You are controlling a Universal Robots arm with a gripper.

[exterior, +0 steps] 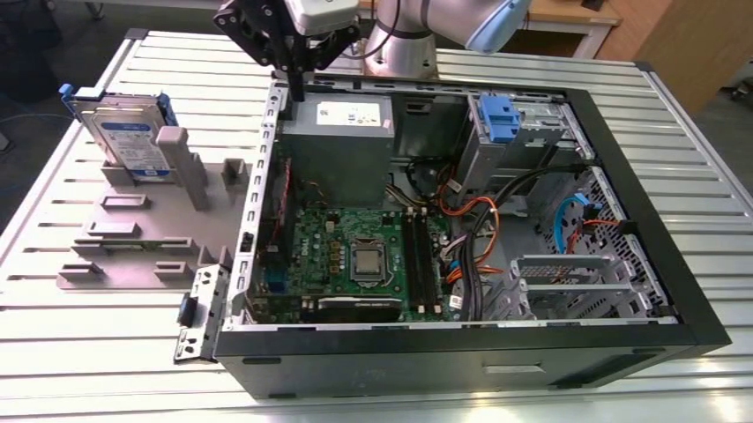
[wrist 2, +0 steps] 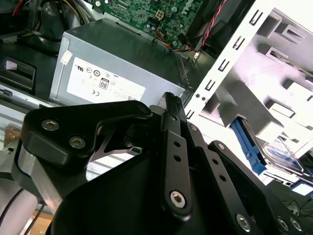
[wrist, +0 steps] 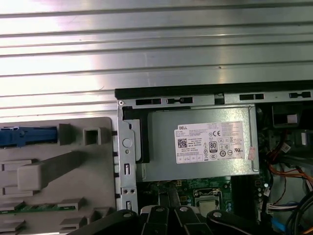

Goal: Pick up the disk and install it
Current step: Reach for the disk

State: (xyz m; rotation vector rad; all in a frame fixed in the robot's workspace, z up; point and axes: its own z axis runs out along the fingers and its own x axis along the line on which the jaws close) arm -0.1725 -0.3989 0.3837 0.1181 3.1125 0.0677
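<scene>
The claw (exterior: 294, 75) hovers pinched together and empty over the open case's (exterior: 471, 339) far wall. The disk (exterior: 123, 132) stands on edge in the grey moulded holder (exterior: 153, 220) near the ribbed metal bench's (exterior: 70, 352) far corner, toward the exterior view's left of the claw and lower. It is smooth silver metal with a glossy label and blue plastic rails, and its top edge runs along the bench's far edge.

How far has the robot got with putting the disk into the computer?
Nothing looks done yet. The disk stands upright in the grey holder on the table, outside the open computer case. The gripper is shut and holds nothing. It hovers above the case's edge by the power supply. Both picking up and installing the disk are left.
</scene>
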